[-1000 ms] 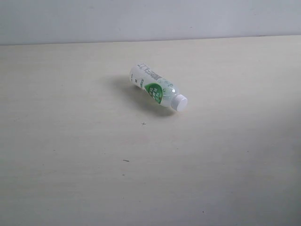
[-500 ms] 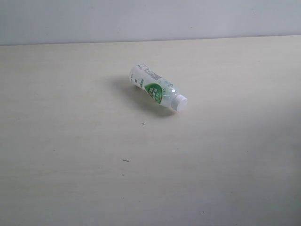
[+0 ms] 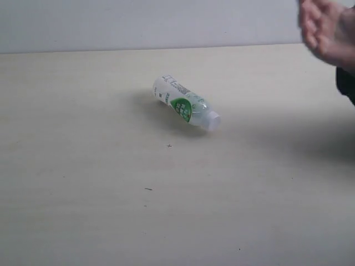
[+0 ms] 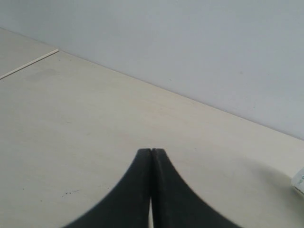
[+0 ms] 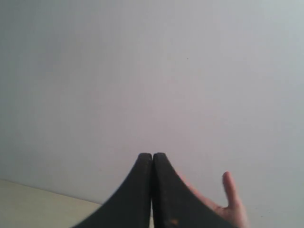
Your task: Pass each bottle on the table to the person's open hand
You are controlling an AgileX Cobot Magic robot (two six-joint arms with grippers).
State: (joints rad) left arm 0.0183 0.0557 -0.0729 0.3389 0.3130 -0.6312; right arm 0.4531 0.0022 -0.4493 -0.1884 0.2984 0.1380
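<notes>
One bottle (image 3: pixel 185 103), white with a green label and a white cap, lies on its side near the middle of the pale table (image 3: pixel 83 166); its cap points toward the front right. A sliver of it shows at the edge of the left wrist view as the bottle (image 4: pixel 299 179). A person's hand (image 3: pixel 327 30) is at the upper right, blurred; the same hand (image 5: pixel 228 204) shows behind my right gripper (image 5: pixel 152 155). My left gripper (image 4: pixel 151 151) hangs over bare tabletop. Both grippers are shut and hold nothing. Neither arm appears in the exterior view.
A grey wall (image 3: pixel 166 22) runs behind the table's far edge. A dark sleeve (image 3: pixel 346 83) shows below the hand at the right edge. A few tiny dark specks (image 3: pixel 148 189) mark the tabletop.
The person's hand has come into view at the upper right. The bottle lies in the same place, and the scene is slightly dimmer.
</notes>
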